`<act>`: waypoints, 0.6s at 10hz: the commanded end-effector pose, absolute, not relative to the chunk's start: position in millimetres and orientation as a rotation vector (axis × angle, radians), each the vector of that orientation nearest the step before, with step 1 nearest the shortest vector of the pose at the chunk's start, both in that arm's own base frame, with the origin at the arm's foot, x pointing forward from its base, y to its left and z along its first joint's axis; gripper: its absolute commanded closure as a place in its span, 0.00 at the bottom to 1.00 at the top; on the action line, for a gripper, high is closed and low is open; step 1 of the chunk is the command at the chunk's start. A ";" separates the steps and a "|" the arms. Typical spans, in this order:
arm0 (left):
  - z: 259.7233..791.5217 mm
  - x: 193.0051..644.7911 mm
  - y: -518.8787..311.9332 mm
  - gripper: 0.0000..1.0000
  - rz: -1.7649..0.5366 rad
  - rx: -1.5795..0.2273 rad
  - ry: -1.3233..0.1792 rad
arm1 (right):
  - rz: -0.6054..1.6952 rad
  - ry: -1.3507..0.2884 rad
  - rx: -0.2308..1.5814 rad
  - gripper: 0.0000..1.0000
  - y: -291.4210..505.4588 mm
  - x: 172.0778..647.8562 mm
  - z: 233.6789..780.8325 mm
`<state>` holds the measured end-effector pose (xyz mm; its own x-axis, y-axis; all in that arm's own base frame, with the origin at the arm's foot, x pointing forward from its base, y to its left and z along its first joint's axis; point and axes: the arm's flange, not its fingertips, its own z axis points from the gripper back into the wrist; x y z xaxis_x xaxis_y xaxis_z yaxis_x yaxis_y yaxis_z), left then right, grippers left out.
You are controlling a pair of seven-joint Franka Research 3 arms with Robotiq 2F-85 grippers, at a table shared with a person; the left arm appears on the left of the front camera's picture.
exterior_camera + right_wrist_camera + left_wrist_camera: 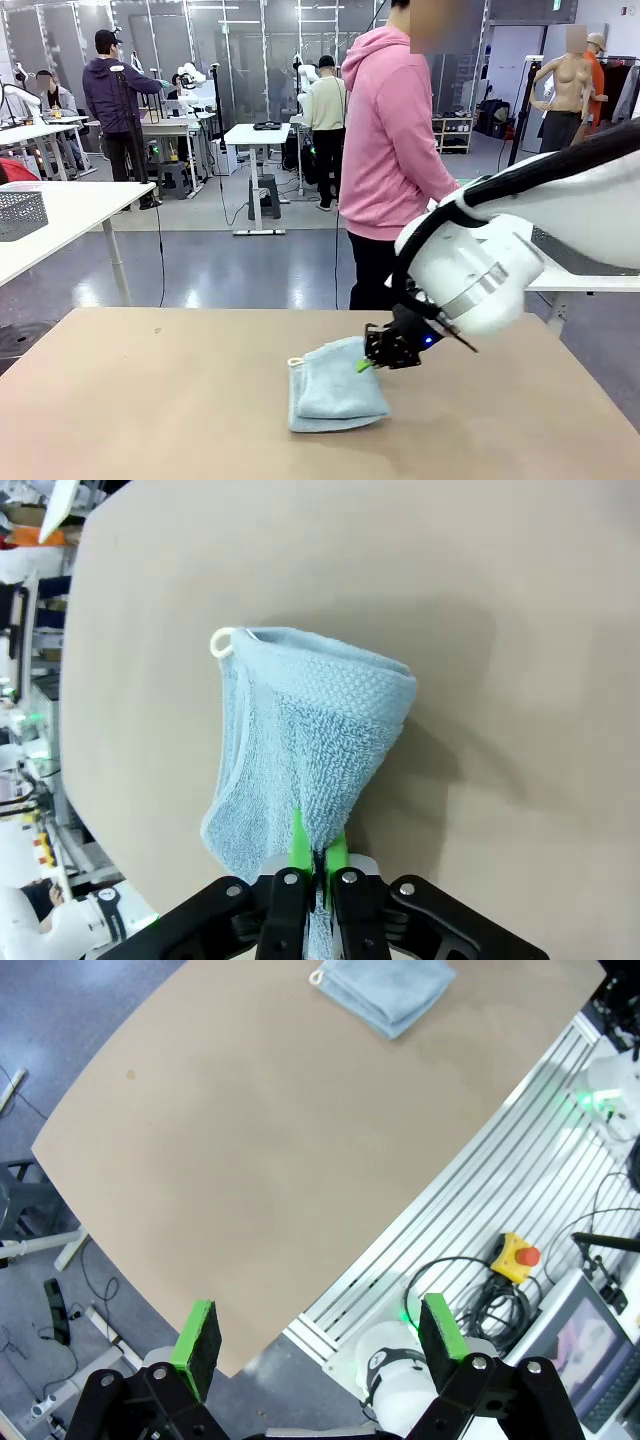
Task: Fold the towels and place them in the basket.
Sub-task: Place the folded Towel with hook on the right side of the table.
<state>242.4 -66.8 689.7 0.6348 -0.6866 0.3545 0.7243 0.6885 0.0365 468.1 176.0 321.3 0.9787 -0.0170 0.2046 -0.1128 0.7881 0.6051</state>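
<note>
A light blue towel (335, 392) lies folded on the tan table (150, 400), with a small white loop at its left corner. My right gripper (370, 362) is shut on the towel's far right edge and lifts that edge slightly. Seen from the right wrist, the towel (300, 740) hangs from the closed green pads (298, 845), and its far part rests on the table. My left gripper (320, 1335) is open, high above the table's near edge, with nothing between its fingers. From there the towel (385, 990) lies far off. A basket is in view.
A person in a pink hoodie (395, 150) stands at the table's far side, behind my right arm. A grey mesh basket (20, 212) sits on a white table at the far left. Below the table's near edge are aluminium rails and a yellow emergency stop (515, 1257).
</note>
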 end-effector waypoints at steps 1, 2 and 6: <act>691.1 243.1 -66.6 0.00 -0.808 -0.111 -0.358 | 0.009 -0.234 0.575 0.95 133.3 460.5 332.7; 691.1 243.1 -66.6 0.00 -0.808 -0.111 -0.358 | -0.004 -0.241 0.547 0.95 107.8 457.3 337.2; 691.1 243.1 -66.6 0.00 -0.808 -0.111 -0.358 | -0.046 -0.252 0.401 0.95 -20.5 438.9 350.2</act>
